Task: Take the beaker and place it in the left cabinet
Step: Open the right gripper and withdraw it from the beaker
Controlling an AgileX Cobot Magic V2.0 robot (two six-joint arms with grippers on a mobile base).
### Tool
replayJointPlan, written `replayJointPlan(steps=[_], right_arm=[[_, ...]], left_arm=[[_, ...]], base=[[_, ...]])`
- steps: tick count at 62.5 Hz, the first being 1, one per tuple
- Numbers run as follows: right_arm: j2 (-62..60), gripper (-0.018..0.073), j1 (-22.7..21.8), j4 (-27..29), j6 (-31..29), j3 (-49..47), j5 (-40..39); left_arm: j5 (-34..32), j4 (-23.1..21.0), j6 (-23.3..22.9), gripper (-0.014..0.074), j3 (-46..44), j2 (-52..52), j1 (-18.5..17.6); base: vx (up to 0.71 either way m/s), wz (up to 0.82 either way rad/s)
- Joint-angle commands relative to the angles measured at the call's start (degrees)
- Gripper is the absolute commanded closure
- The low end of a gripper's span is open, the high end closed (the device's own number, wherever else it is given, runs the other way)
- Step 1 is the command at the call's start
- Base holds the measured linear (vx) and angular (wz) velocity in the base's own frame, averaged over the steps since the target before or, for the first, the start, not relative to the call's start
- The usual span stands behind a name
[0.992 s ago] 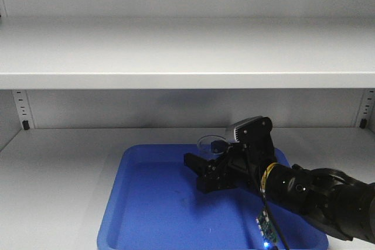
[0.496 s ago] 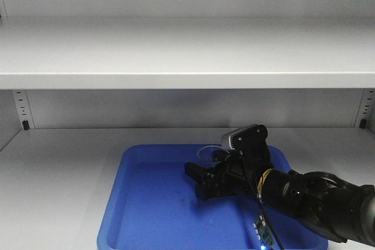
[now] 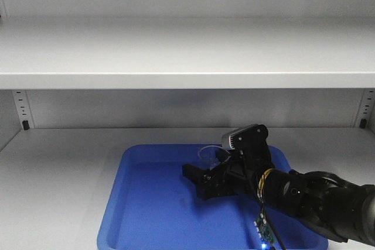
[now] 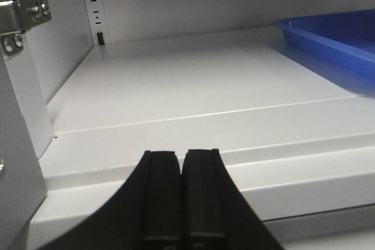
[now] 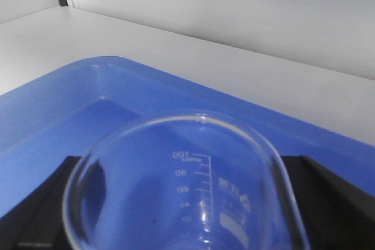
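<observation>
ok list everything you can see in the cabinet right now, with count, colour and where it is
beaker: one, clear glass with printed graduation marks, over the tray between the right gripper's fingers
tray: one, blue, on the lower shelf, right of centre
shelves: two, pale grey, one above and one under the tray
peg-hole strips: two, pale grey, at the back corners of the cabinet
hinge: one, silver metal, on the left wall in the left wrist view
right gripper: one, black, reaching over the tray, fingers spread either side of the beaker
left gripper: one, black, fingers together, empty, before the lower shelf's front edge
</observation>
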Motion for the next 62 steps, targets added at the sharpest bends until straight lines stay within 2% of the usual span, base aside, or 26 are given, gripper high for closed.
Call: replayJointPlan(steps=[1, 19, 28, 32, 35, 38, 39, 43, 62], right_arm=[[-4.85, -0.0084, -0.02, 1.27, -0.59, -1.87, -3.41], [-11.07, -0.0064, -0.02, 1.22, -0.68, -1.87, -2.55], [-13.42, 0.0007, -0.02, 1.23, 0.14, -1.87, -1.23], [-14.35, 0.0088, -0.02, 1.17, 1.2, -1.87, 0.84], [-15.06, 0.0187, -0.02, 0.88, 2.64, -1.65, 3.02], [-15.94, 0.0314, -0.02, 0.34, 4.32, -0.78, 5.2], [-16.49, 0.0417, -0.02, -0.05, 5.27, -0.04, 6.19], [-18.09, 0.0579, -0.02, -0.97, 6.26, 1.88, 7.79], [-30.19, 0.0565, -0.02, -0.94, 6.42, 15.35, 7.99]], left_arm=[[-5.1, -0.16, -0.24, 0.0604, 0.84, -1.13, -0.35], [-5.1, -0.16, -0.24, 0.0604, 0.84, -1.13, -0.35], [-5.1, -0.16, -0.24, 0.0604, 0.84, -1.13, -0.35], [-5.1, -0.16, -0.24, 0.0604, 0.84, -1.13, -0.35], [-5.1, -0.16, -0.24, 0.0604, 0.84, -1.13, -0.35], [-5.1, -0.16, -0.24, 0.0604, 0.84, -1.13, -0.35], [-5.1, -0.16, -0.24, 0.0604, 0.84, -1.13, -0.35], [-5.1, -0.16, -0.24, 0.0604, 0.84, -1.13, -0.35], [-5.1, -0.16, -0.24, 0.0604, 0.84, -1.13, -0.35]], base=[[0.0, 0.0], [0.0, 0.0], [0.0, 0.0], [0.0, 0.0], [0.0, 0.0], [0.0, 0.0], [0.0, 0.0], [0.0, 0.0], [0.0, 0.0]])
